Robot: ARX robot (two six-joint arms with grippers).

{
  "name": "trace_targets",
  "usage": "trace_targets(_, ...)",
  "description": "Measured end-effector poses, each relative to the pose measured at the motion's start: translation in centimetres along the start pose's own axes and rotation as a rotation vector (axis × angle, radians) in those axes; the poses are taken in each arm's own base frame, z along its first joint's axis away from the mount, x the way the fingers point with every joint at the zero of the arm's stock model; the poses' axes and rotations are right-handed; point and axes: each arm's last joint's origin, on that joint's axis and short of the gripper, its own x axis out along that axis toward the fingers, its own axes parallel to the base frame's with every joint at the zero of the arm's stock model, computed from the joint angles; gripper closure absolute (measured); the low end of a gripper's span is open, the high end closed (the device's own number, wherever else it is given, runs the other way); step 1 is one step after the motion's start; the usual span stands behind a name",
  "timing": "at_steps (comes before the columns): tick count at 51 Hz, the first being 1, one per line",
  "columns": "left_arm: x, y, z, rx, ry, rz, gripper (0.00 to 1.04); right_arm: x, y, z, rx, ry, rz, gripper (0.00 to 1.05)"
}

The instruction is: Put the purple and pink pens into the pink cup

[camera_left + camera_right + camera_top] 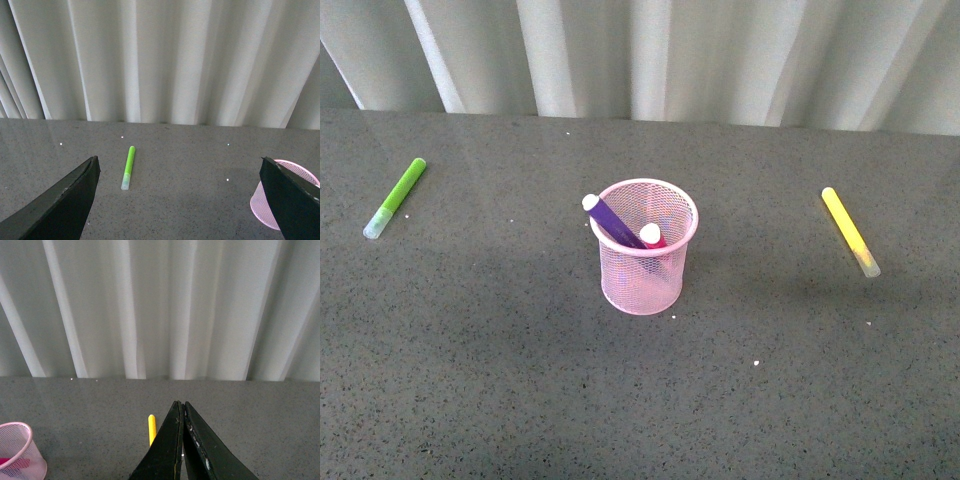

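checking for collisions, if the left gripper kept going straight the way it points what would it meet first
Probably the curtain; the green marker lies on the table below the path of the open fingers of the left gripper. The pink cup sits off to the side. Depth is hard to judge; beyond hangs the curtain.

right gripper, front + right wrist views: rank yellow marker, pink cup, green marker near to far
1. yellow marker: just behind the shut right gripper fingers.
2. pink cup: table centre, off to the gripper's left.
3. green marker: far left of the table, beyond the cup.
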Motion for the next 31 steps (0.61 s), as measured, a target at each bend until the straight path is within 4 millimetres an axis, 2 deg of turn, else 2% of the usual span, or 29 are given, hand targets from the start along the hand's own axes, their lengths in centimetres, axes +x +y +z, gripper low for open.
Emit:
trace_targets(8,0.0,0.0,0.0,0.000,0.000,0.000,0.07,-0.6,0.0,-0.5,0.000,-0.008,0.000,1.01)
trace_targets(31,0.0,0.0,0.0,0.000,0.000,0.000,0.07,-1.8,0.0,-0.3,0.000,-0.028,-0.001,1.01)
